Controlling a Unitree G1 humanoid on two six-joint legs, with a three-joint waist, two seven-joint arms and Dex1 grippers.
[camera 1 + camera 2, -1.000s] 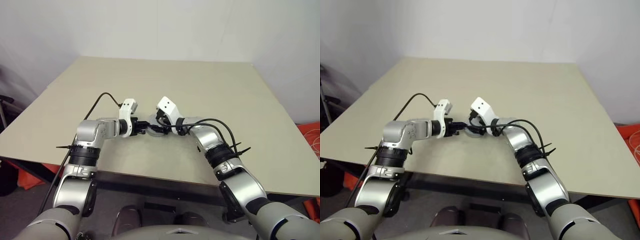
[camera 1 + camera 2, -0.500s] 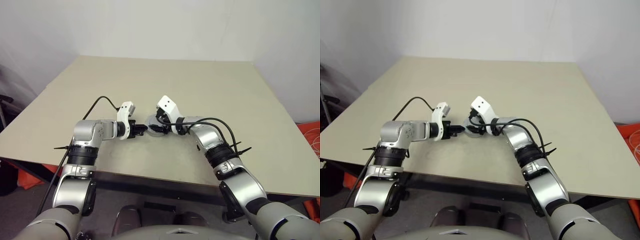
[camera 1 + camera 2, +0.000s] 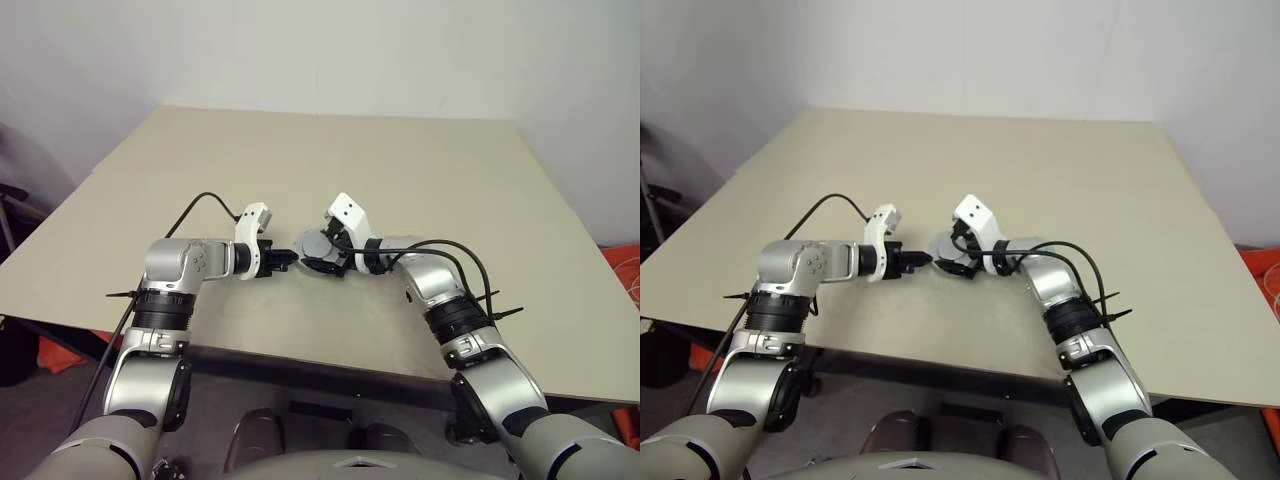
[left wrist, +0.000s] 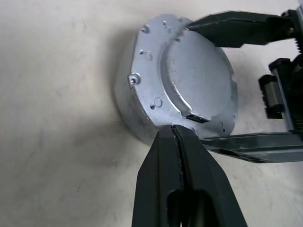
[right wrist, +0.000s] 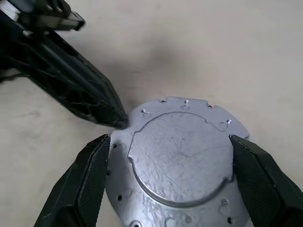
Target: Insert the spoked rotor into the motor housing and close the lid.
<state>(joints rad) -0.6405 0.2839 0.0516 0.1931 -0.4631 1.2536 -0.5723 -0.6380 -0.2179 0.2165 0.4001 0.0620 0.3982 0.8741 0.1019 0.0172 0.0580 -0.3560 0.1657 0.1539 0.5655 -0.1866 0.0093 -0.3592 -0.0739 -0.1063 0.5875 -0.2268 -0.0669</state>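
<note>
1. Two grippers meet near the middle of the head views, low over a beige table (image 3: 420,170); the left gripper (image 3: 288,260) comes in from the left of the frame, the right gripper (image 3: 318,262) from the right.
2. Between them sits the motor housing (image 4: 177,85), a short round silver cylinder; in the left wrist view its flat silver face fills the upper centre, with a raised round panel in the middle and small holes and tabs round the edge; the windings and hub are not visible from these angles.
3. The left gripper has its two black fingers (image 4: 163,165) pressed together with nothing between them; their joined tip touches the housing's rim at the lower edge of the disc in the left wrist view.
4. The right gripper's fingers (image 5: 83,184) stand wide apart, one on each side of the housing in the lower half of the right wrist view; whether they press on its rim or stand just clear I cannot tell.
5. In the right wrist view the left gripper's dark fingers slant in from the upper left and end at the housing's upper-left rim.
6. In the head views the housing (image 3: 312,245) shows as a grey round shape at centre frame, resting on the table; the wall behind is plain pale.
</note>
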